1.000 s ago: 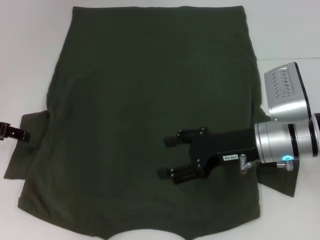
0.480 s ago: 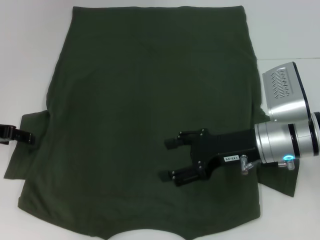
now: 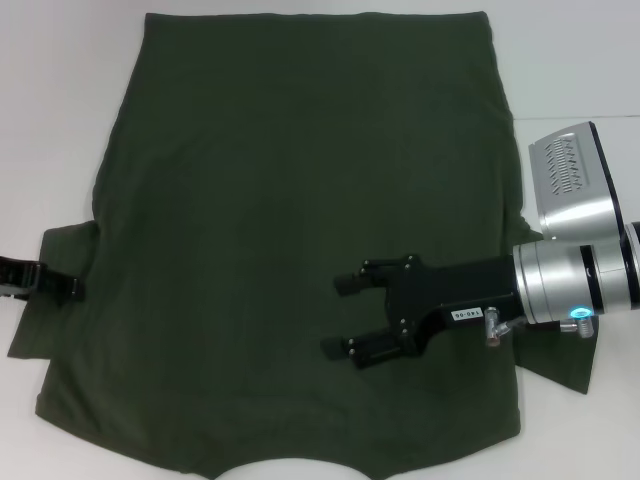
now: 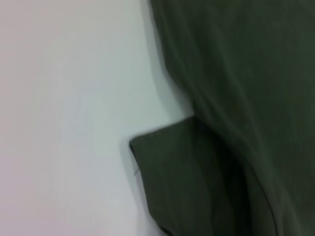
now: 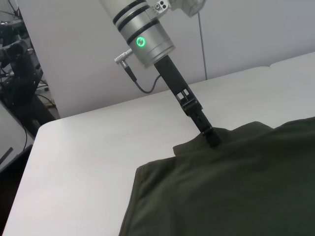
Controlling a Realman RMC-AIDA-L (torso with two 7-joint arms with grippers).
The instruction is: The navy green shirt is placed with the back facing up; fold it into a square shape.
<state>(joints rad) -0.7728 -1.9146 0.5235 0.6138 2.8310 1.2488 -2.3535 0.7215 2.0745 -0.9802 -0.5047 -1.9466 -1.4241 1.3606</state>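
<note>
The navy green shirt [image 3: 300, 180] lies flat on the white table, plain side up and collar toward me, and is far bigger than either gripper. My right gripper [image 3: 338, 316] hovers open over its lower right part, fingers pointing left with nothing between them. At the table's left edge, my left gripper [image 3: 62, 287] reaches over the shirt's left sleeve [image 3: 50, 325]. The right wrist view shows its tip [image 5: 211, 137] down at that sleeve. In the left wrist view only the sleeve [image 4: 182, 187] and the shirt's side edge [image 4: 236, 73] appear.
Bare white table [image 3: 50, 120] surrounds the shirt on the left and right. The shirt's right sleeve [image 3: 560, 365] sticks out under my right arm [image 3: 575, 285]. Beyond the table's edge, the right wrist view shows dark equipment [image 5: 19, 73].
My left gripper has crept rightward and slightly toward me onto the left sleeve. My right gripper has shifted a little right and toward me, still open.
</note>
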